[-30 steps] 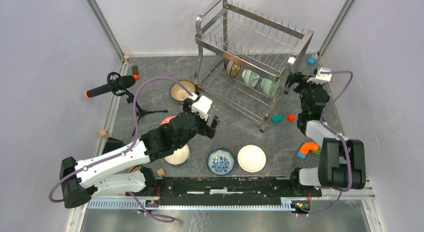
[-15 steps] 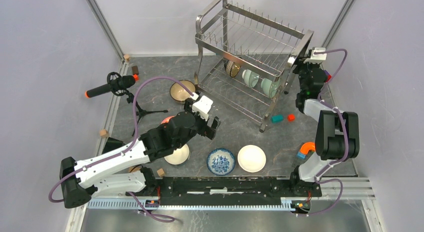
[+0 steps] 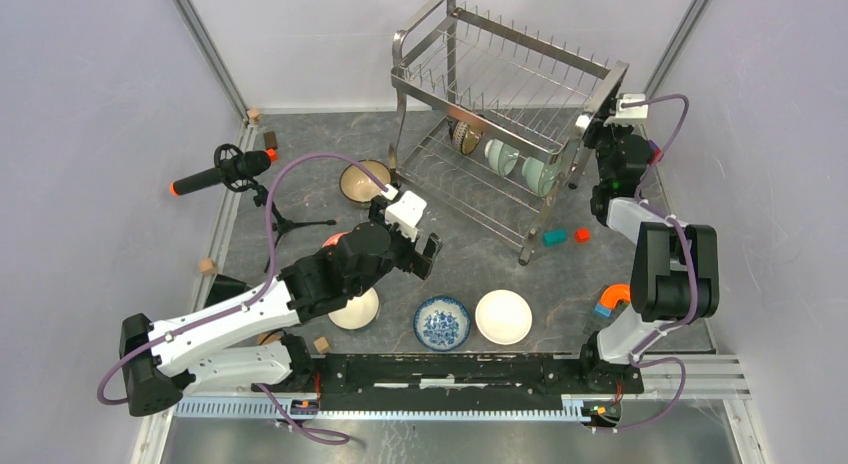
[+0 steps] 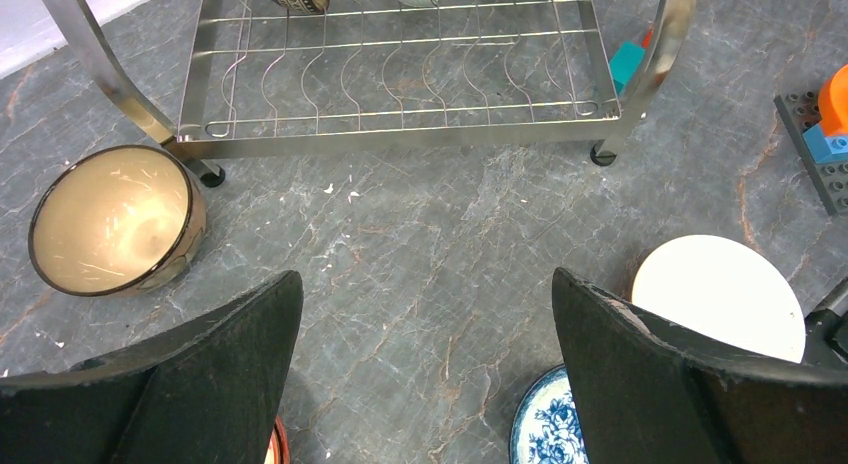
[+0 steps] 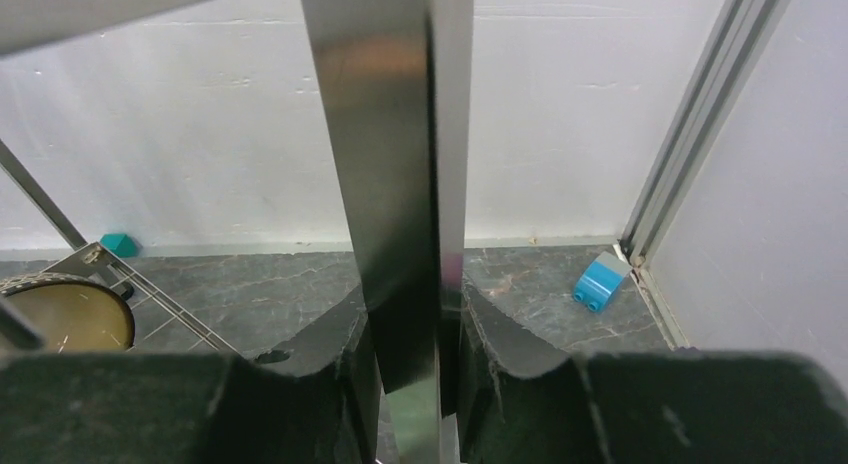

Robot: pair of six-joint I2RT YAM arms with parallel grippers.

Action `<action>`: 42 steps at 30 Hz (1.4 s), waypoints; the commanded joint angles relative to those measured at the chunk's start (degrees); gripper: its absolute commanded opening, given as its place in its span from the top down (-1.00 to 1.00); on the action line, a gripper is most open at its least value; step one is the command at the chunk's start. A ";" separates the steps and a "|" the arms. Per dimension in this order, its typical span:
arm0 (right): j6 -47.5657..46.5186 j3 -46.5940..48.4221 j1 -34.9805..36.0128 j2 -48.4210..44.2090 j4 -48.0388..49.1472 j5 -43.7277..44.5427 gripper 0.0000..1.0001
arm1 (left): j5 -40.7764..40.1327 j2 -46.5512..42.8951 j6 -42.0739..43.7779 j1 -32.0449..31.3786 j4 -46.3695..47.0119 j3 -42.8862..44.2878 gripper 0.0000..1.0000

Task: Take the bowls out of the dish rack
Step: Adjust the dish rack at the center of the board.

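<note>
Chrome dish rack (image 3: 480, 112) first, Mina: where does it stand?

Upper middle of the overhead view, Jo, set at a slant on the dark stone-look worktop (image 3: 470, 259). Its lower tier holds three bowls on edge: a dark patterned bowl (image 3: 466, 136), then to the right a pale green bowl (image 3: 503, 156) and a second pale green bowl (image 3: 540, 172).

And the right end effector (image 5: 412, 314)?

At the rack's upper right corner. In its wrist view both fingers (image 5: 310, 359) press against a flat steel upright (image 5: 400, 184) of the rack, one on each side, so it grips the rack itself.

The left end effector (image 4: 426, 284)?

Spread wide with nothing between its fingers, hanging over bare worktop left of centre in the overhead view, apart from the rack.

Which bowls lie on the worktop?

A tan bowl (image 3: 365, 181) with a dark rim sits mouth up just beside the rack's left leg. Along the bottom, a blue-and-white bowl (image 3: 442, 322) lies next to a white bowl (image 3: 503, 316); I cannot tell whether they touch. A cream bowl (image 3: 360, 309) and a reddish bowl (image 3: 335, 241) show partly from under the left arm (image 3: 250, 309).
</note>
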 commanded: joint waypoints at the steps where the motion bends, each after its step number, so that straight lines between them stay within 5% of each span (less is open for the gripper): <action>1: 0.72 -2.12 -0.44 -5.05 -0.41 4.78 0.69 | -0.26 -0.64 1.74 -0.32 -0.02 2.47 -0.99; 6: 2.32 -4.11 -0.46 -8.60 -2.08 9.33 1.00 | -0.42 -1.25 1.65 -0.33 -0.04 2.38 -0.99; 33: 16.92 -18.41 12.72 -31.88 -29.48 44.73 1.00 | 1.11 -1.57 2.07 -0.47 2.83 0.72 -0.99; 42: 25.58 -23.11 14.71 -39.59 -39.80 45.05 1.00 | 12.64 0.14 -4.88 -0.41 33.40 -11.59 -0.99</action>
